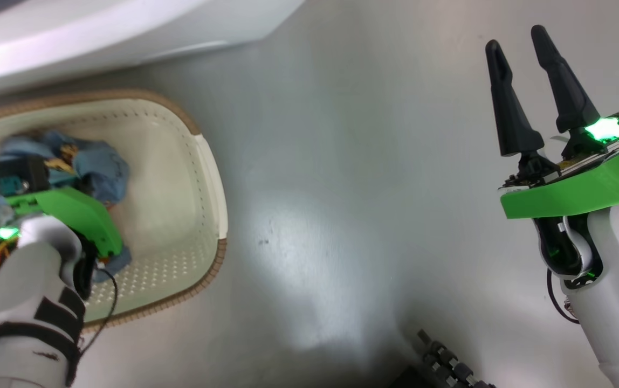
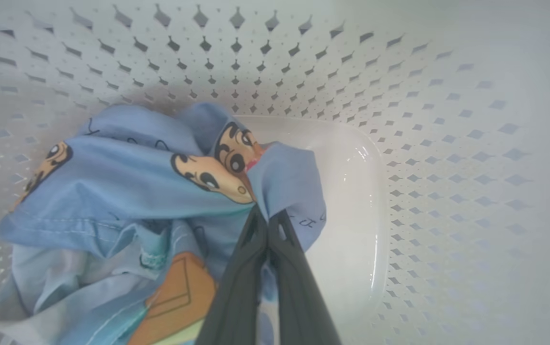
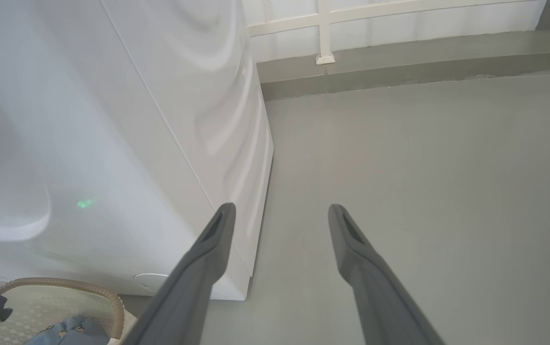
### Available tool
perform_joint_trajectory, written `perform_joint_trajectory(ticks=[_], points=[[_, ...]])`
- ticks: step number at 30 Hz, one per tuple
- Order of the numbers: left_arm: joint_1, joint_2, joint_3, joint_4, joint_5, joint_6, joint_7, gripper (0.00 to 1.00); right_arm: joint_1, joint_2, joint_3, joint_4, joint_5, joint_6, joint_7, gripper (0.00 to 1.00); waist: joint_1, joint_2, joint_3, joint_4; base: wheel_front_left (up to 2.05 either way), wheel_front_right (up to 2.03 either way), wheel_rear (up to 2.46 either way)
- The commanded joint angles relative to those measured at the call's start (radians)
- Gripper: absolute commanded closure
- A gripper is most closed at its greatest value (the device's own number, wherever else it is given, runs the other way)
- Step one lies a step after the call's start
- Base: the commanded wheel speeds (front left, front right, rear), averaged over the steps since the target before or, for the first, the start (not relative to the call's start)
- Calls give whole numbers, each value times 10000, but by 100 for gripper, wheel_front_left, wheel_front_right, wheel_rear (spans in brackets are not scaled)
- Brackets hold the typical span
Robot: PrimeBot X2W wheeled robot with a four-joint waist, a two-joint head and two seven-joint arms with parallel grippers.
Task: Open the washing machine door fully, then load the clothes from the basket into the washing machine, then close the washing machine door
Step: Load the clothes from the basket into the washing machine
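The cream perforated basket with its brown rim stands on the floor at the left, in front of the white washing machine. Inside it lie the light blue clothes with cartoon prints. My left arm reaches down into the basket. In the left wrist view my left gripper is shut, pinching a fold of the clothes between its fingertips. My right gripper hangs open and empty above bare floor at the right, beside the washing machine's corner. The washing machine door is out of view.
Grey floor spreads between the basket and my right arm. A dark ribbed part of my base shows at the bottom edge. Beyond the machine, a low grey kerb with a white railing runs along the wall.
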Motion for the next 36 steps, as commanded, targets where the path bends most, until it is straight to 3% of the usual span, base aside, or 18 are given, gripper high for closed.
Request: perform_joint_trajectory(ticks=[1, 11, 23, 36], points=[[544, 231, 192, -45, -144, -159, -232, 100, 346, -42, 183, -103, 21, 44, -49, 0, 1, -1, -576, 181, 0, 0, 0], [1292, -234, 252, -97, -524, -1022, -1301, 100, 755, -4, 314, 335, 155, 44, -49, 0, 1, -1, -2275, 441, 0, 0, 0], [2585, -529, 246, -749, -969, -1290, -1811, 100, 1526, -155, 412, 808, 233, 44, -49, 0, 1, -1, -4455, 835, 0, 0, 0], [4750, -384, 352, -4419, -1356, -1300, -1865, 100, 2639, -189, 428, 1267, 278, 44, -49, 0, 1, -1, -6712, 1445, 0, 0, 0]])
